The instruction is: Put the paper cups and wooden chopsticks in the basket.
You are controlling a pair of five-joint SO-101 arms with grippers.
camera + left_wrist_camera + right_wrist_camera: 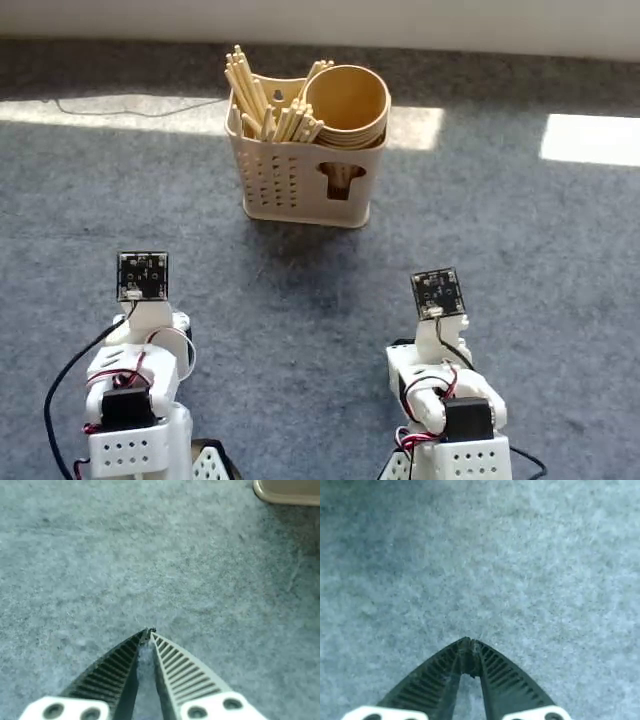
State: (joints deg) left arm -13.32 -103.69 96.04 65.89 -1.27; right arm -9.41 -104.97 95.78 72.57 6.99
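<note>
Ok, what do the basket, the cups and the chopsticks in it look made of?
Basket: probably cream plastic, matte, moulded with rows of slots.
Paper cups: tan paper by the look, thin rims, nested.
Chopsticks: pale bare wood or bamboo, no gloss.

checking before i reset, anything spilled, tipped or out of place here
Nothing stands out. The basket stands upright on the carpet, with the wooden chopsticks and stacked paper cups inside it. The left gripper and right gripper are shut above carpet.

The walls of the basket [288, 178] hide the lower parts of the paper cups [346, 100] and wooden chopsticks [254, 92] (cup count unclear); the left wrist view's edge crops the basket.
</note>
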